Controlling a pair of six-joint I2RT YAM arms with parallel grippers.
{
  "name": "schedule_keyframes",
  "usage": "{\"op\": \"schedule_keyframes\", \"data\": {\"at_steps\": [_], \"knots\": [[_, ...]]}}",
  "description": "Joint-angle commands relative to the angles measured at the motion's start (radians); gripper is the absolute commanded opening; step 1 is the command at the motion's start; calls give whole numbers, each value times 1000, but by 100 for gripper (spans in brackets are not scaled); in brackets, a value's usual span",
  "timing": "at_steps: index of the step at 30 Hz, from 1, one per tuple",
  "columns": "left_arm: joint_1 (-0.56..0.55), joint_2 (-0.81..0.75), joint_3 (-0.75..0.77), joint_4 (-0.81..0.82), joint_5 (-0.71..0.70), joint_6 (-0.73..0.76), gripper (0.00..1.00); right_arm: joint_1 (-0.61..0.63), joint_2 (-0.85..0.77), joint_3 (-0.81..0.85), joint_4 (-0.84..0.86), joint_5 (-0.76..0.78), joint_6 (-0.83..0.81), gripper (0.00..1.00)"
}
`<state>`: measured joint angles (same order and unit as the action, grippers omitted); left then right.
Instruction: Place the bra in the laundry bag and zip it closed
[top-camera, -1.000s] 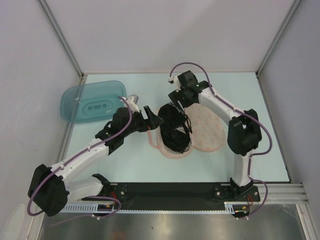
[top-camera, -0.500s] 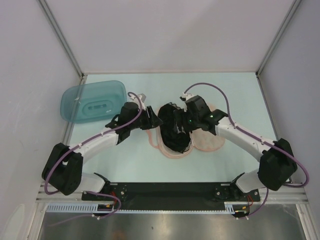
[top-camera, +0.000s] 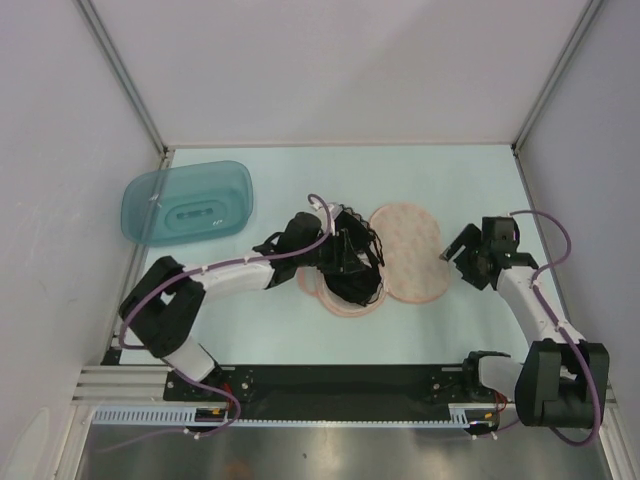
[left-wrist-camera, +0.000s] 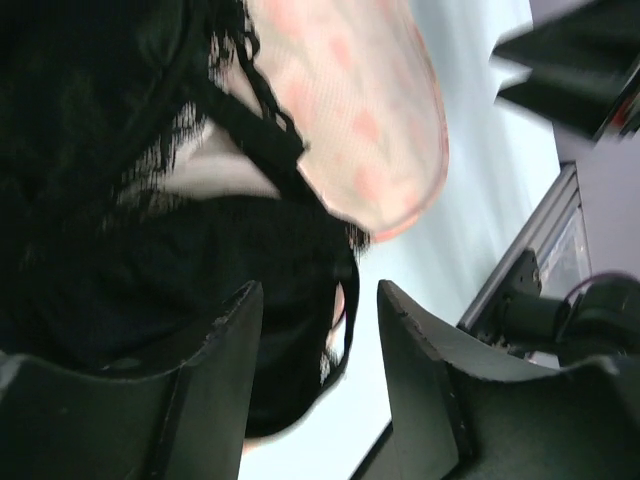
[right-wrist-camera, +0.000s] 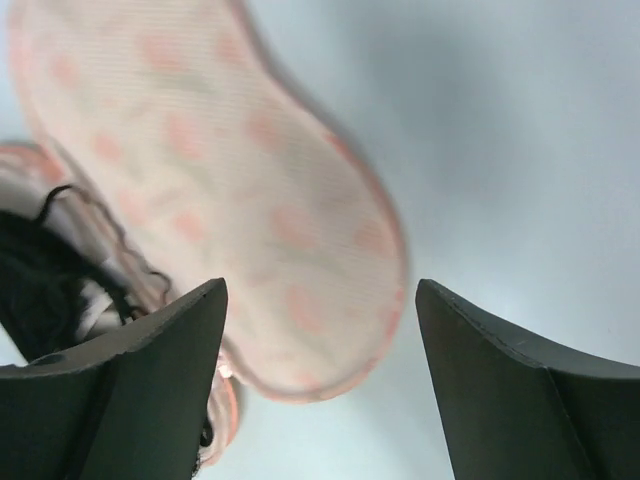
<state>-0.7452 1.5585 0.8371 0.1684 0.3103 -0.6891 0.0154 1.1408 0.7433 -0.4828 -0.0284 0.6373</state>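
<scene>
Black bra (top-camera: 350, 265) runs near-to-far on laundry bag (top-camera: 412, 252); left gripper (left-wrist-camera: 318, 305), right gripper (right-wrist-camera: 320, 300) both spread, gripping nothing.

Bag (top-camera: 408, 255): left lobe mostly under bra (top-camera: 350, 270).
Left gripper (left-wrist-camera: 318, 345): fingertips lost against black bra from above.
Bra, left wrist view: blurred, cut off top and left.

On table (top-camera: 470, 185): laundry bag (top-camera: 412, 252), teal tub (top-camera: 187, 203)

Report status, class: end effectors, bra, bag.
Left end effector open, over bra. Right end effector open, beside bag. Bra heaped on bag's left half; bag open, unzipped. Tub apart, far left.
</scene>
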Motion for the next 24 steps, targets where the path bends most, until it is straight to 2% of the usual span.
{"op": "schedule_keyframes", "data": {"at_steps": [1, 5, 10, 12, 16, 18, 21, 23, 24], "knots": [[17, 95, 123, 17, 30, 2, 53, -84, 0, -84, 42, -91, 58, 78], [21, 172, 195, 6, 42, 5, 50, -92, 31, -131, 85, -114, 67, 70], [29, 213, 200, 11, 33, -4, 48, -94, 62, -202, 153, -140, 73, 63], [35, 216, 194, 13, 26, -3, 47, -94, 77, -212, 180, -142, 73, 56], [38, 229, 191, 13, 29, 5, 47, -94, 99, -226, 214, -130, 59, 54], [40, 233, 192, 13, 29, 7, 46, -94, 94, -228, 236, -122, 38, 46], [40, 245, 186, 19, 23, 5, 45, -91, 63, -217, 242, -116, -1, 29], [40, 250, 175, 37, 19, -6, 45, -88, 34, -214, 248, -102, -8, 10], [40, 250, 171, 43, 18, -9, 45, -81, -1, -214, 254, -99, -10, 5]]}}
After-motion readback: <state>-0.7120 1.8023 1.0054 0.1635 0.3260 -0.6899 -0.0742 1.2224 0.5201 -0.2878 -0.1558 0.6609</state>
